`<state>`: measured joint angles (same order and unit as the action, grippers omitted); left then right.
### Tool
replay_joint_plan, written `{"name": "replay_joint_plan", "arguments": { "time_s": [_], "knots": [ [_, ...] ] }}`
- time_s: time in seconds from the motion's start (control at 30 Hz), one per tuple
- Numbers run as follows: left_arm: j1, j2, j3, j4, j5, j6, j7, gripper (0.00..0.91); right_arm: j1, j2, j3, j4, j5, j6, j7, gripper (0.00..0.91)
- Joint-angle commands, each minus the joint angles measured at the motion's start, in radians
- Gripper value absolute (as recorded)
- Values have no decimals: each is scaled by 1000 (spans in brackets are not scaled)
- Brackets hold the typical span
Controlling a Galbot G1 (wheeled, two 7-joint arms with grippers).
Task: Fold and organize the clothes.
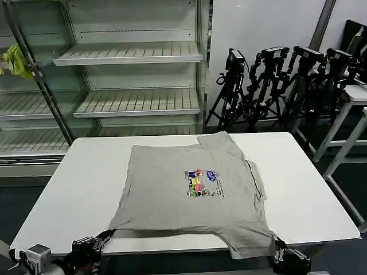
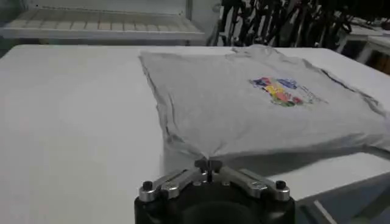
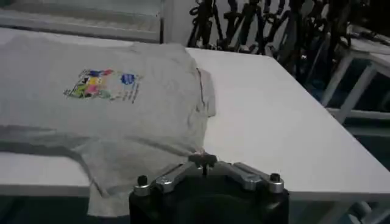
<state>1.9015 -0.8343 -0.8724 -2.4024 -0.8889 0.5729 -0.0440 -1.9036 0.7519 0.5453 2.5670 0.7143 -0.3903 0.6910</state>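
A light grey short-sleeved shirt (image 1: 189, 186) lies spread on the white table (image 1: 86, 183), print up, its neck toward the right. Its colourful chest print (image 1: 202, 182) faces up. My left gripper (image 1: 106, 235) is at the table's front edge, shut on the shirt's near left corner (image 2: 208, 163). My right gripper (image 1: 279, 245) is at the front right, shut on the near sleeve (image 3: 203, 159), which hangs over the table edge. The shirt (image 2: 262, 103) is pulled to a point at the left fingertips. The shirt (image 3: 109, 97) shows a dark line (image 3: 198, 82) at the neck.
Empty white shelving (image 1: 132, 54) stands behind the table. A yellow-green cloth (image 1: 17, 60) hangs at the far left on it. Black tripods (image 1: 275, 86) crowd the back right, and another white table (image 1: 358, 94) stands at the right edge. Bare tabletop lies left and right of the shirt.
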Motion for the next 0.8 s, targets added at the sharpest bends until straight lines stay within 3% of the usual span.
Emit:
{"name": "replay_joint_plan", "arguments": {
  "time_s": [0.03, 0.43, 0.8],
  "knots": [
    [-136, -5, 19, 11, -4, 2, 8, 50, 181, -7, -3, -22, 22, 17, -8, 0],
    [-406, 20, 172, 157, -26, 3, 4, 50, 429, -33, -179, -192, 23, 36, -36, 0],
    [-534, 49, 281, 271, -22, -2, 13, 50, 594, -78, -273, -349, 50, 47, -64, 0]
  ]
}}
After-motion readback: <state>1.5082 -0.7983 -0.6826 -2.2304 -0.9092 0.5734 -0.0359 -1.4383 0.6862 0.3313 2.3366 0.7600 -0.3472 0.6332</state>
